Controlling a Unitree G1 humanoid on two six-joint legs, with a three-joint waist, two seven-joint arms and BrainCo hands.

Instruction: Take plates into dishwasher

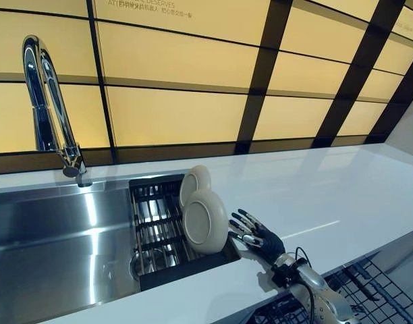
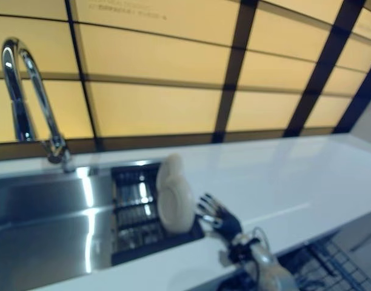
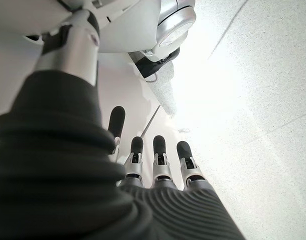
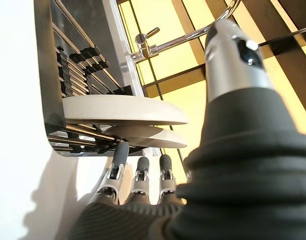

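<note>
From our head view, two plates [image 1: 204,219] stand upright in the sink rack [image 1: 152,202]; our open right hand [image 1: 255,233] hovers beside them on the counter [image 1: 328,196]. Right wrist view: a careless reach could topple both. Left wrist view: left hand [image 3: 158,160] relaxed, empty.

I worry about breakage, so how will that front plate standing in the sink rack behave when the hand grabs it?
The front plate looks rigid and glazed, so probably slippery and breakable. It stands on edge in the black rack, so a push from the open right hand may tip it away from the plate behind.
</note>
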